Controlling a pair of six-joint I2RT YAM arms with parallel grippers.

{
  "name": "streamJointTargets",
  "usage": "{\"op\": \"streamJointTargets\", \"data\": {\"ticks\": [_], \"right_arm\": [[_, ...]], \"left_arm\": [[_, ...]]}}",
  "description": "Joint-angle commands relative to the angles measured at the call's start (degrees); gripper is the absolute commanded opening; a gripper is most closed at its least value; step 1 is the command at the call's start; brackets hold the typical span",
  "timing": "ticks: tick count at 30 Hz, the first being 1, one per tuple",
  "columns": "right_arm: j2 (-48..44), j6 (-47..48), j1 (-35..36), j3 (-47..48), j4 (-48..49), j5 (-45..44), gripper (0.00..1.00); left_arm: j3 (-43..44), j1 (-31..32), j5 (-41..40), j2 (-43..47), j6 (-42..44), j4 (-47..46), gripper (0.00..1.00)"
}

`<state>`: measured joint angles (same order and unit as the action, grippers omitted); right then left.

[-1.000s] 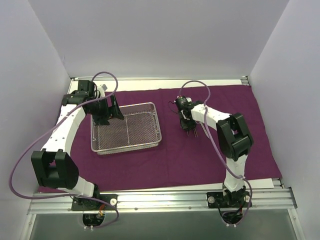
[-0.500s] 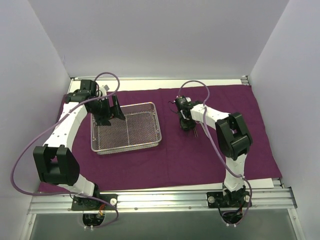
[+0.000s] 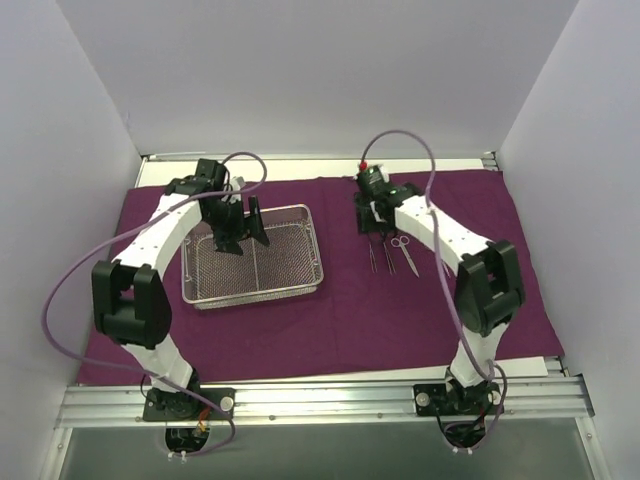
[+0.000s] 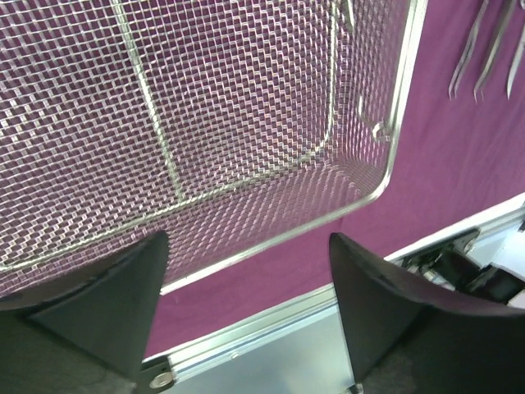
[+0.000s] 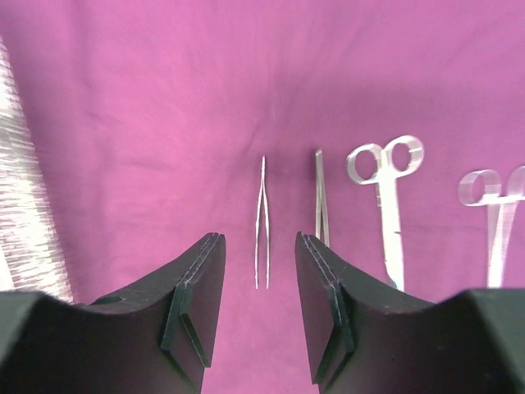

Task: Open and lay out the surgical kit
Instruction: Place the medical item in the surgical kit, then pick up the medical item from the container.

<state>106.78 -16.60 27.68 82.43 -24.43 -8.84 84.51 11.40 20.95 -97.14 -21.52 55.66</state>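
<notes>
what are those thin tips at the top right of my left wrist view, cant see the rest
Observer: Ends of tools laid in a row on the cloth, tweezers and ring-handled scissors among them.
Operator: where is the right claw
Observer: The right claw hangs above the tweezers end of that row.
Operator: holding anything
Observer: No, its jaws stand apart with nothing between them.

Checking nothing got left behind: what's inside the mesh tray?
Nothing visible in the mesh tray; purple cloth shows through. Left pincer covers its far part.
</notes>
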Motion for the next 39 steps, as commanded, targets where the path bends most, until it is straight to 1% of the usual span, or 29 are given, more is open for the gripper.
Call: {"op": "streamJointTargets", "data": {"ticks": [1, 2, 4, 5, 7, 9, 12, 16, 19, 22, 28, 34, 39], "right_arm": [[-9.8, 0.4, -0.8, 4.7, -5.0, -4.4, 0.41], [-11.0, 0.4, -1.4, 4.8, -6.1, -5.0, 0.41], [-14.1, 0.3, -2.0, 4.0, -6.9, -5.1, 0.41], [-15.3, 0.2, -2.4, 3.4, -7.7, -5.2, 0.41], [-18.1, -0.1, -3.4, 1.5, -8.5, -5.0, 0.40], [-19.7, -0.4, -4.0, 0.4, -9.7, -4.6, 0.39], [-22.7, -1.1, -4.6, -1.1, -11.4, -4.3, 0.38], [-25.4, -1.6, -5.0, -2.1, -13.1, -3.8, 0.38], [-26.6, -1.4, -5.4, -1.8, -14.5, -3.4, 0.38], [-27.4, -1.0, -5.9, -1.0, -16.2, -2.6, 0.37], [-28.8, -0.2, -7.0, 0.3, -18.3, 0.4, 0.36], [-28.6, 1.0, -8.4, 3.3, -20.5, 4.4, 0.33], [-30.0, 3.0, -9.7, 2.6, -21.5, 5.5, 0.33]], "left_arm": [[3.2, 1.1, -2.2, -2.4, -4.1, -4.1, 0.84], [3.2, 1.7, -3.1, -2.9, -5.1, -4.9, 0.81], [3.6, 2.5, -6.1, -4.1, -7.7, -7.1, 0.78], [4.0, 3.0, -7.0, -4.7, -8.5, -7.9, 0.71], [4.3, 4.5, -9.2, -6.2, -10.6, -10.6, 0.67], [5.7, 6.3, -11.7, -8.0, -12.8, -11.4, 0.66], [7.8, 8.9, -17.9, -10.3, -15.0, -13.3, 0.66], [11.2, 11.4, -22.2, -13.9, -17.5, -13.7, 0.67], [13.5, 12.4, -23.0, -17.4, -19.4, -13.9, 0.67], [17.2, 13.2, -24.1, -21.2, -21.0, -11.5, 0.66], [23.3, 15.1, -28.7, -26.7, -22.8, -9.2, 0.64], [26.1, 16.3, -30.7, -30.5, -25.6, -8.2, 0.64], [26.9, 17.4, -32.7, -32.0, -26.6, -7.1, 0.64]]}}
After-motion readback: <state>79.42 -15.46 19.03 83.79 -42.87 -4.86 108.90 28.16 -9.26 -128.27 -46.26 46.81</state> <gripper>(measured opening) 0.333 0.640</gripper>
